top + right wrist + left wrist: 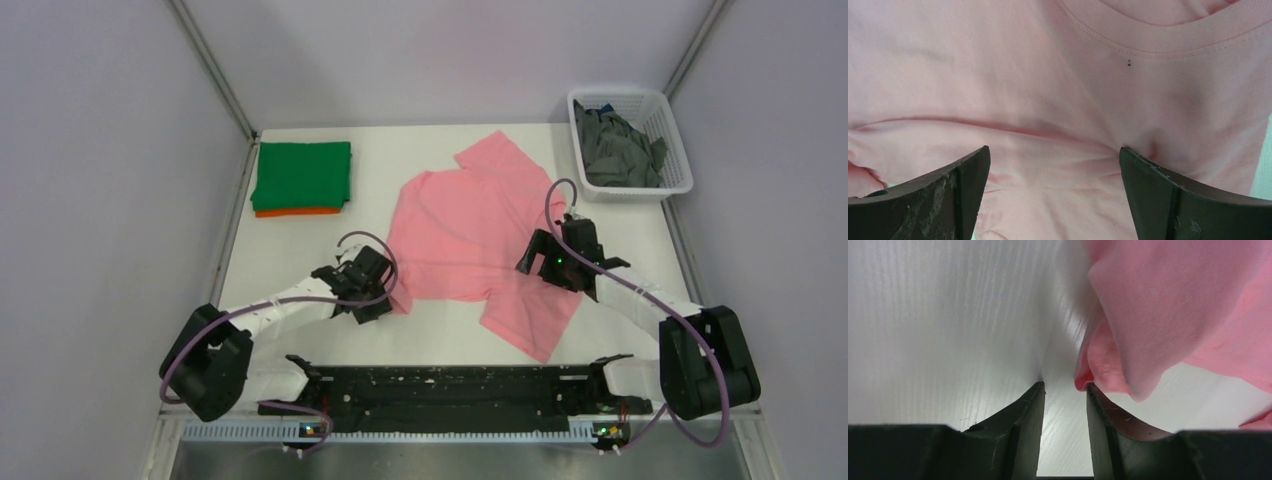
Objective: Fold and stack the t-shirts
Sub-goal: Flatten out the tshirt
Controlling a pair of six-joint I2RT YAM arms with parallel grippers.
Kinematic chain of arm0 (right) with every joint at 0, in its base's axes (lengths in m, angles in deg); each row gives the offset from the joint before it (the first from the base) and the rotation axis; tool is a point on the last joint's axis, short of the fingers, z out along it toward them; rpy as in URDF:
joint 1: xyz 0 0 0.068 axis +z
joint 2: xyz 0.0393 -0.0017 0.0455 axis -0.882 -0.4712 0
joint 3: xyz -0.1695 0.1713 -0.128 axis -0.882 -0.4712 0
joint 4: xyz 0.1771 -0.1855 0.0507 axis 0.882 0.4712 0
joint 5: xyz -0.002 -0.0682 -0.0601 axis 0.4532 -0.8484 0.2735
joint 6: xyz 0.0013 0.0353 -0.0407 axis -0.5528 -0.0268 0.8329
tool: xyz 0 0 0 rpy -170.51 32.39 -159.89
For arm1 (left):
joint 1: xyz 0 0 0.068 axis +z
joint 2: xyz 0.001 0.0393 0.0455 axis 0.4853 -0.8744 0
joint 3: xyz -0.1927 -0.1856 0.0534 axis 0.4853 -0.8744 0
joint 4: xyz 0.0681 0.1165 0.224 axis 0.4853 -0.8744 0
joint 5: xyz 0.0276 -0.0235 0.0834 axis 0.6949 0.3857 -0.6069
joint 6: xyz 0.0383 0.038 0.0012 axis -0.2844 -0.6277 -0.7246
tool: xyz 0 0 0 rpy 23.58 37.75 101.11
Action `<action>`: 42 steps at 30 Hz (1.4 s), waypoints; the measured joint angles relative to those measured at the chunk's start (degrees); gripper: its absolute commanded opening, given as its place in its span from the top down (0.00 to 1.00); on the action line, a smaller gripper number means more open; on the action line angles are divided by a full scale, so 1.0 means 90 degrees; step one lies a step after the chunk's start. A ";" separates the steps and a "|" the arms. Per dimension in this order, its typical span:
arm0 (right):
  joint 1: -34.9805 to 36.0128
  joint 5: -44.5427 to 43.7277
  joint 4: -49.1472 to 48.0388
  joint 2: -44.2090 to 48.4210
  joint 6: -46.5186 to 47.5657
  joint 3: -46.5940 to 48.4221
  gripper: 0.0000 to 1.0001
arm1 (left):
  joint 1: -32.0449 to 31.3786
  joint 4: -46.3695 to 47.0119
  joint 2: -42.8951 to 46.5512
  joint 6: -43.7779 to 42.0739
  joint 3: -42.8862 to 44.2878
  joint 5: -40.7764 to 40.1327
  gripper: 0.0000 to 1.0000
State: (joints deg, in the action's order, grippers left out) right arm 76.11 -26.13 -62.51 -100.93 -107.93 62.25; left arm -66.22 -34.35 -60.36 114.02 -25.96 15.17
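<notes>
Dark fingers (1023,420) of the left end effector (1065,387) stand low over the table (430,335) with only a narrow gap. White table shows through this gap, so it grasps nothing. The rumpled corner of the pink t-shirt (1173,305) touches the tip of the finger on the right side of the left wrist view, but it lies outside the gap, a little ahead and to the right.

This pink t-shirt is spread in the middle of the table. I judge that its long axis runs across the table from left to right, with the hem toward the left arm and the collar (1168,40) and both sleeves toward the right arm. The right end effector (1054,152) hangs just above the cloth below the collar, fully released and holding nothing.

The left arm is nearer to the hem corner. For a grip there, it would probably need to shift slightly right and forward, so that the edge comes between the fingers.

Further out, the green t-shirt (302,172) lies folded on the orange t-shirt (297,211) at the far left. The dark grey t-shirts (615,150) wait in the white basket (680,150) at the far right — close behind the right arm.
</notes>
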 measured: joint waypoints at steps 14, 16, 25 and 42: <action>-0.0002 -0.0063 0.0010 0.0061 0.0046 -0.0039 0.01 | 0.0002 0.0024 0.0277 0.0000 0.0053 0.0272 0.58; -0.0002 -0.0070 0.0010 0.0061 0.0046 -0.0039 0.01 | 0.0002 -0.0005 0.0330 -0.0002 0.0107 0.0270 0.58; -0.0002 -0.0090 0.0010 0.0061 0.0046 -0.0039 0.01 | 0.0002 0.0019 -0.0141 -0.0007 0.0231 0.0274 0.59; -0.0002 -0.0109 0.0017 0.0061 0.0046 -0.0039 0.01 | -0.0083 0.0381 -0.0872 -0.0007 0.0554 0.0476 0.68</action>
State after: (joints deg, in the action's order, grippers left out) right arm 76.08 -27.12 -62.36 -100.39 -107.51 61.90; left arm -66.96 -30.92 -68.20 113.95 -20.97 19.46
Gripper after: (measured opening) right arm 0.985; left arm 0.334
